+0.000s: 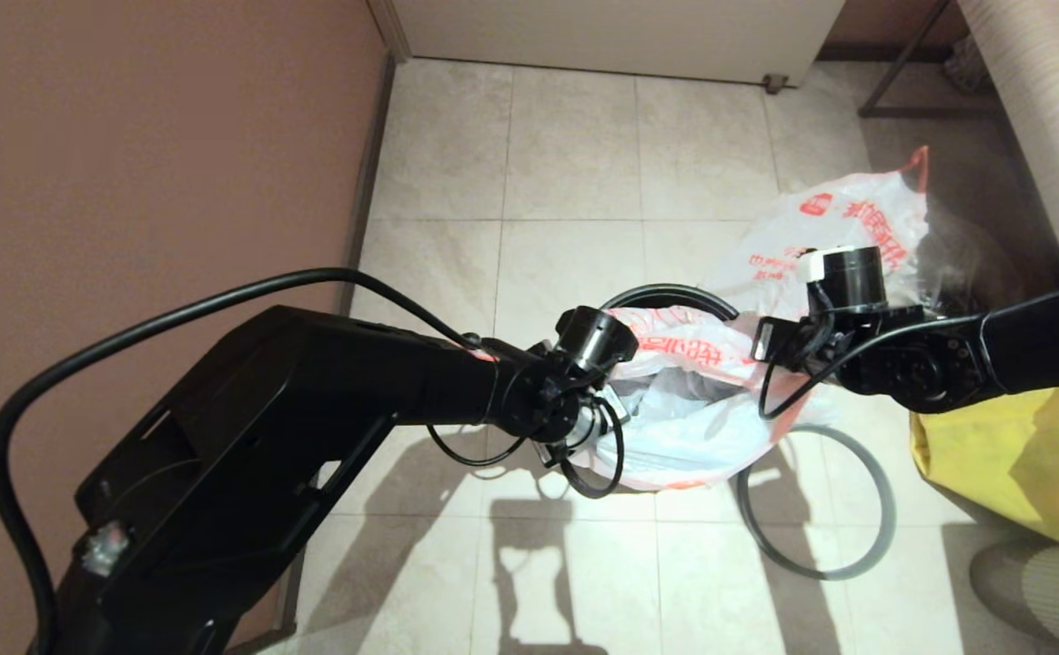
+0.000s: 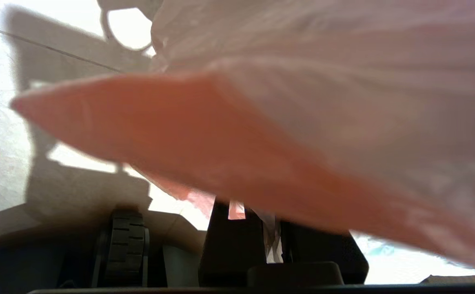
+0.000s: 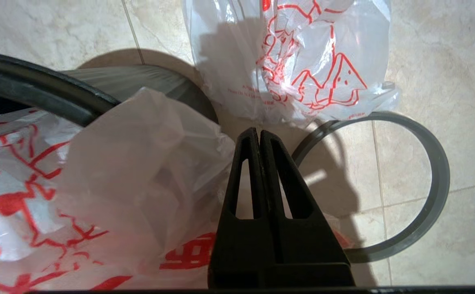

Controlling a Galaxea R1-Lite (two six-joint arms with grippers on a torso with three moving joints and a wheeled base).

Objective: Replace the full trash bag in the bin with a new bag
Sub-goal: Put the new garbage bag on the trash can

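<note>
We take this for a domestic room corner: beige tiled floor (image 1: 575,155), brown wall (image 1: 147,155) at nine o'clock, white cabinet base (image 1: 620,36) at twelve, striped upholstery (image 1: 1048,118) at two, yellow bag (image 1: 1021,464) at four.

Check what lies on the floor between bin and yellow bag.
The grey ring rim lies flat on the tiles there, shown in head and right wrist views.

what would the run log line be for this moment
stage: lining bin | left gripper: shut on new bag | right gripper: shut, empty | grey ring: on floor | full trash bag: on floor behind bin
</note>
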